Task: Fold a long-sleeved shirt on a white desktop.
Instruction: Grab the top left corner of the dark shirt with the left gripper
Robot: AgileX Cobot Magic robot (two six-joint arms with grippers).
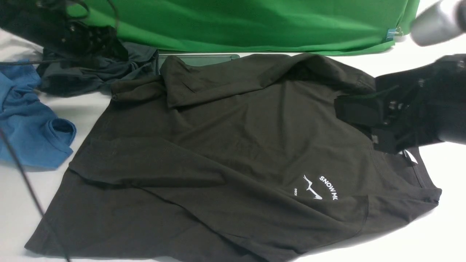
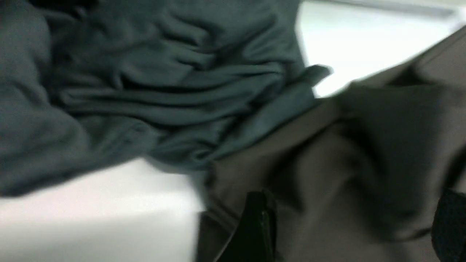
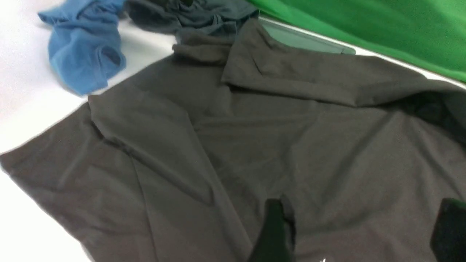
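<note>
**Black "SNOW MO" shirt lay spread across the white desktop, both grippers open**

The front view alone showed the mountain logo [image 1: 312, 188] and the curved chest lettering [image 1: 328, 187] readably, with a white neck label [image 1: 411, 157] by the collar. The long-sleeved shirt [image 1: 255, 145] covered the middle of the white desktop [image 1: 87, 109] and reached toward its far edge, one sleeve [image 1: 225, 82] lying folded over the body there.

The right wrist view showed the jaws of the right gripper [image 3: 358, 229] wide apart above the shirt, nothing between them, a spread the front view did not make plain. The left wrist view showed the left gripper [image 2: 349, 225] also well open, empty, over the shirt's dark cloth, and gave the closest look at the creases of the dark grey-teal garment [image 2: 182, 72]. The blue shirt [image 1: 32, 120], near the desktop's left side, appeared in the front and right wrist views but not in the left wrist view.

The front view cut off the shirt's near part at its bottom. The right arm [image 1: 429, 102] hid some of the collar; the grey hatch [image 1: 204, 59] was partly covered by black cloth. Close cloth in the left wrist view was blurred.
</note>
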